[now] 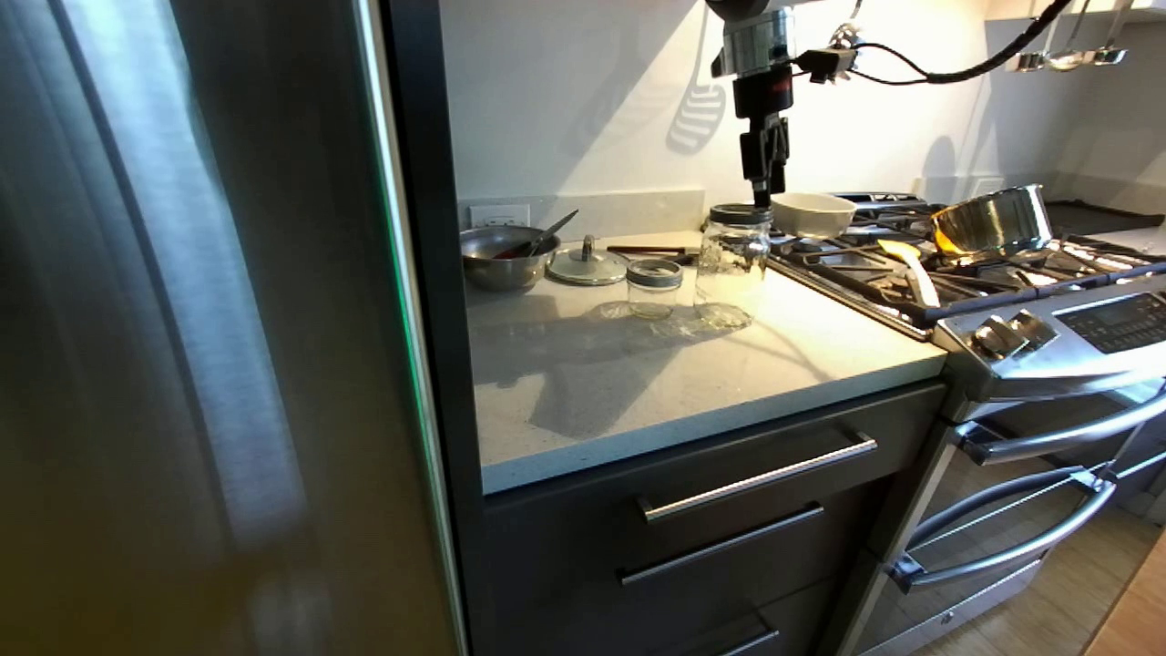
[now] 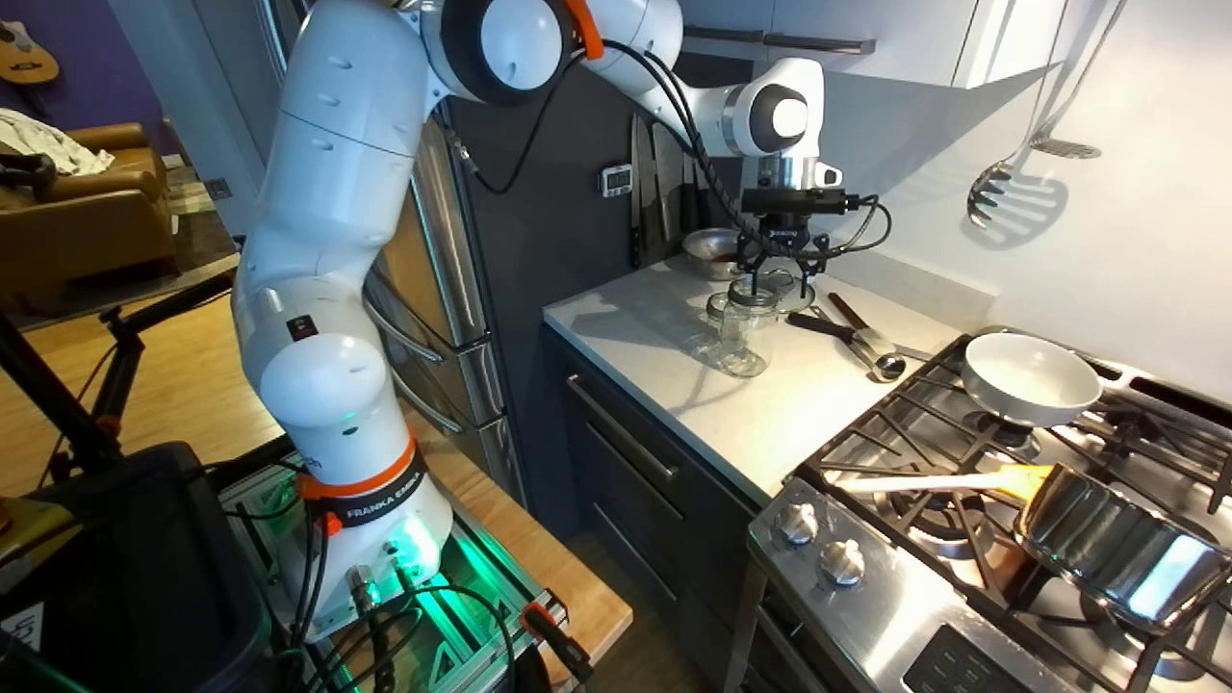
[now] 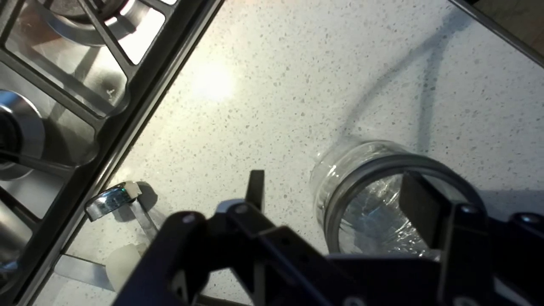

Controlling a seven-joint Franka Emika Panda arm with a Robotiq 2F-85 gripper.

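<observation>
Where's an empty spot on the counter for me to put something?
Along the front, the counter is bare before the small jar and between the tall jar and the stove. Toward the back it's crowded: metal bowl, pot lid, utensils. The pincer is right at the tall jar, so maybe keep hands away.

Parted fingers (image 3: 425, 209), one at jar (image 3: 369, 210)

The white, grey-flecked stone countertop (image 1: 820, 346) carries a tall, clear glass jar (image 1: 732, 264) with a dark rim near a shorter clear glass jar (image 1: 654, 296) with a grey rim — and, toward the back, a round silver metal bowl (image 1: 496, 271), a round grey knobbed lid (image 1: 586, 268) and several long kitchen utensils (image 2: 830, 328), black, brown and silver.
</observation>
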